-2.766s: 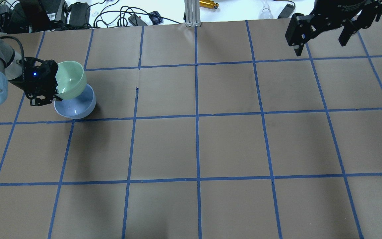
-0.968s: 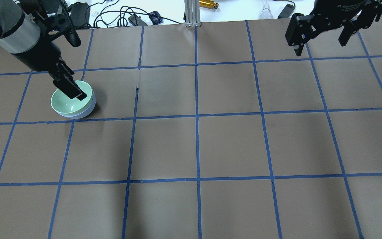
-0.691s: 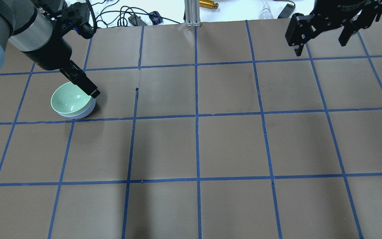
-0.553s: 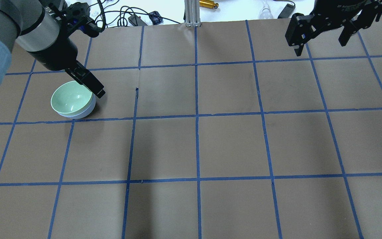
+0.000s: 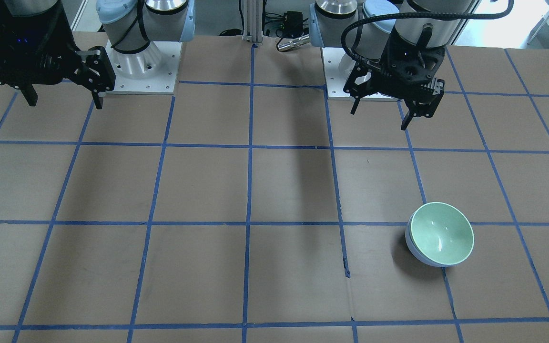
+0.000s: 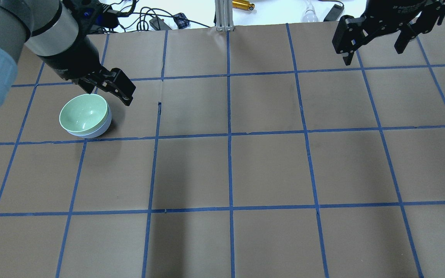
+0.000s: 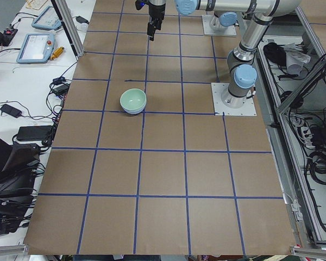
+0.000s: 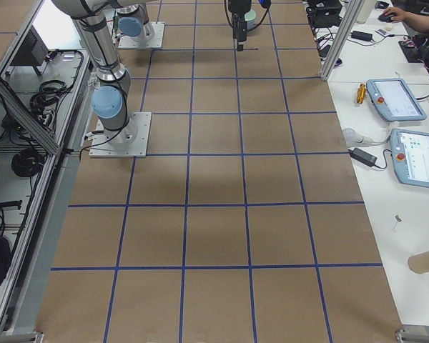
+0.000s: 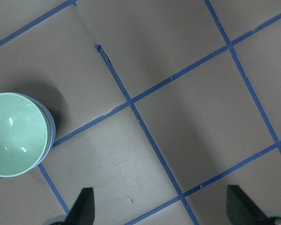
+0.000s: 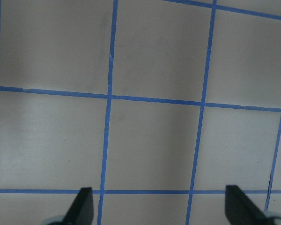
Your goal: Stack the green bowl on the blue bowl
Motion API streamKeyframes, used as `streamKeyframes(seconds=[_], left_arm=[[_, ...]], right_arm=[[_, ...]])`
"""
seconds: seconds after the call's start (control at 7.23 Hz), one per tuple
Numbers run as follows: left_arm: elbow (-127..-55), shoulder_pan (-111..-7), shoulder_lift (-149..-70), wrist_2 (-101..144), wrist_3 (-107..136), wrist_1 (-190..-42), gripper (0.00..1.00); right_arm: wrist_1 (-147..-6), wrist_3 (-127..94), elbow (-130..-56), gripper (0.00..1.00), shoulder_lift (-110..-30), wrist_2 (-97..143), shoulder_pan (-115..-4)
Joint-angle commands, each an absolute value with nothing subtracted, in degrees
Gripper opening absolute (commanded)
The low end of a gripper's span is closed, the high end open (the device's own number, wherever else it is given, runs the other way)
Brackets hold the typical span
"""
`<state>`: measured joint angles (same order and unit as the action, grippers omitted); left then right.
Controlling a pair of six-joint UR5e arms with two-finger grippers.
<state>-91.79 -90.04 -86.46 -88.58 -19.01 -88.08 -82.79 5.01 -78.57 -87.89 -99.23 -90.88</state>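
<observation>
green bowl (image 6: 83, 114) sits nested in the blue bowl (image 6: 102, 129), upright, rim level. only a thin strip of blue shows round its lower side. the pair stands on the table (image 6: 269, 170) on my left side, just beside a crossing of the blue tape lines (image 6: 228, 135).

my left gripper (image 6: 106, 87) hangs above the table w/ fingers spread wide and nothing btwn them. it's near the stack but apart from it, not touching either bowl. in the left wrist cam the green bowl (image 9: 14, 133) is off at the left edge, outside the gap btwn my fingers (image 9: 84, 206), w/ a sliver of blue bowl (image 9: 49, 131) beside it.

my right gripper (image 6: 373, 52) is well apart, over the far right of the table. it's also spread wide and empty. its wrist cam shows only brown paper and tape grid btwn the fingertips (image 10: 84, 204).

front cam agrees: green bowl (image 5: 441, 239) in blue bowl (image 5: 415, 252), left gripper (image 5: 379, 116) up near its base, right gripper (image 5: 65, 97) across the table.
</observation>
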Motion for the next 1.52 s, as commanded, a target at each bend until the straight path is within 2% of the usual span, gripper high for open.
streamKeyframes(seconds=[0.0, 1.38], left_arm=[[-90.45, -89.21, -85.52, -88.68, -13.12, -91.74, 1.00], [-88.51, -89.30, -85.87, -91.14, -5.80, -95.10, 1.00]], right_arm=[[-82.79, 5.01, -78.57, 1.00, -87.89, -99.23, -90.88], [-82.79, 5.01, -78.57, 1.00, -87.89, -99.23, -90.88]])
